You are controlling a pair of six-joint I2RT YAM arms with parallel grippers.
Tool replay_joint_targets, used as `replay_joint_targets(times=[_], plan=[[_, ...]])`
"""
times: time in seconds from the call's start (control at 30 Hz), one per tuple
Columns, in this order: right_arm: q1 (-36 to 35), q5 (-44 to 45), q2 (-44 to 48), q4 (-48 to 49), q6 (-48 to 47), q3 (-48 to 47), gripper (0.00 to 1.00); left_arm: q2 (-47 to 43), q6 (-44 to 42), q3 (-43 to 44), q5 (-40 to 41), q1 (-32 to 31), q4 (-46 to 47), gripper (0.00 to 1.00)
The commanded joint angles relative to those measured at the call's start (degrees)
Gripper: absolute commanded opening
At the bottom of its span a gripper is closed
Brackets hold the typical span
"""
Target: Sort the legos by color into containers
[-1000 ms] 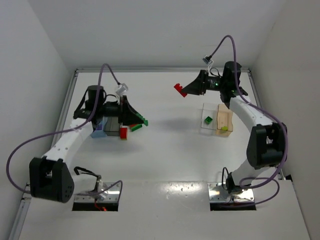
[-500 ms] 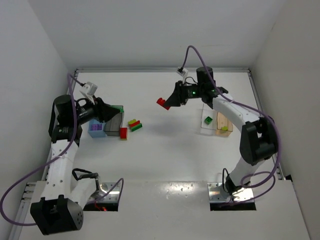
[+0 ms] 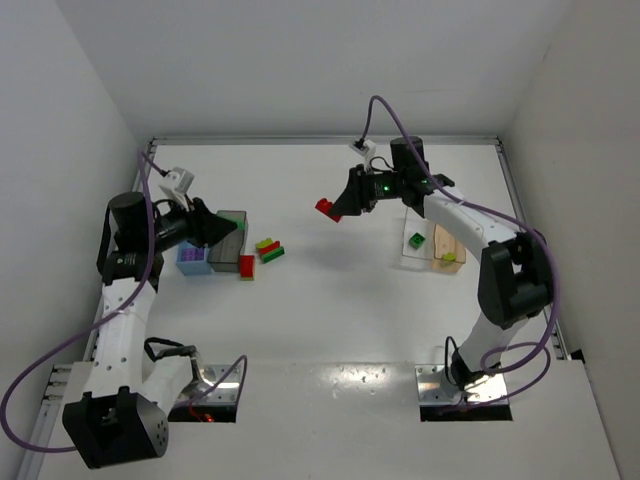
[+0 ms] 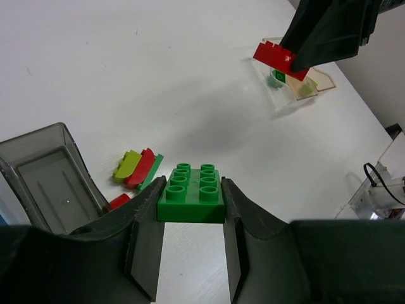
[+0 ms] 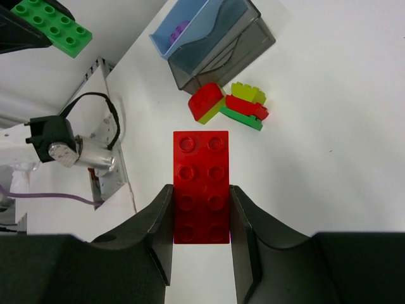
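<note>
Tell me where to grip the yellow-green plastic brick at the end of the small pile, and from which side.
Take the yellow-green plastic brick across its two short end faces, coming down from above. It lies at the end of the pile, against the red brick, so its ends look free while one long side is not.

the left gripper (image 4: 192, 192) hangs raised, its jaws filled by a green brick (image 4: 191, 204). below it to the left stands the dark grey bin (image 4: 45, 177), and just ahead a small pile of bricks (image 4: 138, 168) bars a low path. past the pile the white table (image 4: 158, 76) lies bare. the right gripper (image 5: 201, 193), jaws filled by a red brick (image 5: 201, 164), has bare table beneath. ahead of it lie a red and yellow-green brick (image 5: 207, 101) and the pile, then the grey bin, with the light blue bin (image 5: 190, 28) against its far side. the clear bin (image 3: 416, 240) sits behind it.
</note>
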State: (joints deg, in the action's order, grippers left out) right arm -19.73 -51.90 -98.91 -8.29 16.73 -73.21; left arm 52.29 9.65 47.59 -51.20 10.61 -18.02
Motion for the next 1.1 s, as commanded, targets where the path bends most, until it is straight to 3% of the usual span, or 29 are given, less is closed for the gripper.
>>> replay_joint_targets(times=[0.0,0.23,0.43,0.53,0.63,0.77,1.07], plan=[[-0.14,0.22,1.18,0.91,-1.35,-1.5,0.01,-0.26,-0.42,-0.22,0.48,0.73,0.36,0.07],[4.07,5.92,6.71,-0.58,-1.88,-0.44,0.01,11.41,3.88,3.99,1.45,-9.45,5.44,0.07],[11.02,19.36,19.35,-2.43,-2.49,3.68,0.01,27.23,10.82,10.14,4.7,-30.36,18.62,0.07],[14.44,28.84,26.28,-4.43,-2.49,4.22,0.01,37.59,11.36,20.21,7.95,-40.81,20.91,0.07],[15.51,32.64,29.91,-6.82,-3.02,4.22,0.01,47.85,13.89,26.83,12.08,-45.31,23.81,0.07],[17.52,37.57,35.54,-7.53,-2.49,6.24,0.01,61.13,18.37,42.1,13.14,-49.81,26.27,0.07],[20.87,32.31,38.88,-6.91,3.48,9.66,0.01,80.67,24.28,61.9,16.83,-55.69,26.46,0.08]])
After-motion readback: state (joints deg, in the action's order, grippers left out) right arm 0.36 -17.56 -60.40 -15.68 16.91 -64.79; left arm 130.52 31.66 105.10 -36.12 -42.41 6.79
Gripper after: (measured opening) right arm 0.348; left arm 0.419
